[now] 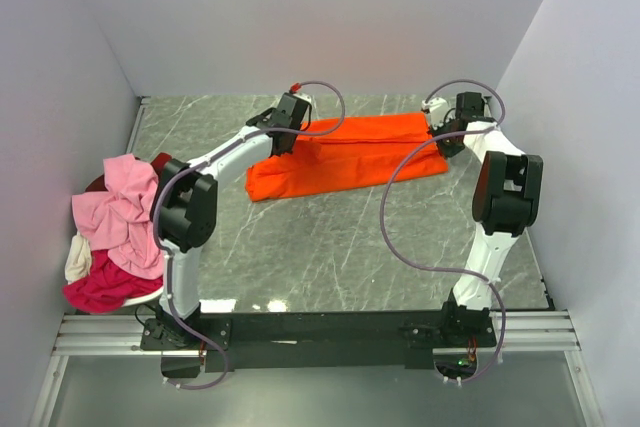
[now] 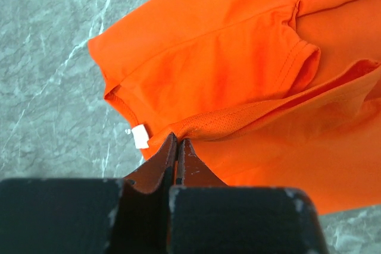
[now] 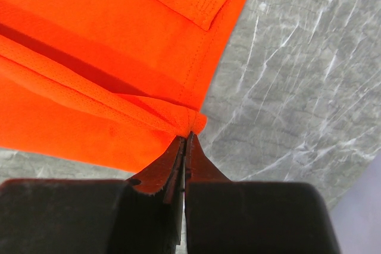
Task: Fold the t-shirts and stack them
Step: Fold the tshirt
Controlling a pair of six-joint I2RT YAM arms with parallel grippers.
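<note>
1. Our left tool (image 2: 177, 141) is pinched tight on a thin fold of the orange tee (image 1: 350, 157), just beside its white neck label (image 2: 140, 137). Our right tool (image 3: 187, 138) is pinched just as tight on a hem corner at the other end.
2. The tee lies part-folded near the counter's (image 1: 330, 257) far edge, stretched between the two tools. The pink, magenta and cream tees (image 1: 120, 227) sit heaped at the left edge.
3. Each grip bites only a sliver of cloth at the very tips, so a sharp tug could pull the soft cotton free and drop one end.
4. If the arms travel unevenly, we judge the held edge will skew and the fold land crooked.
5. Too much stretch could drag the lower layers and undo the fold.
6. The sleeve (image 2: 297, 57) lies loose under the held edge and could bunch inside.
</note>
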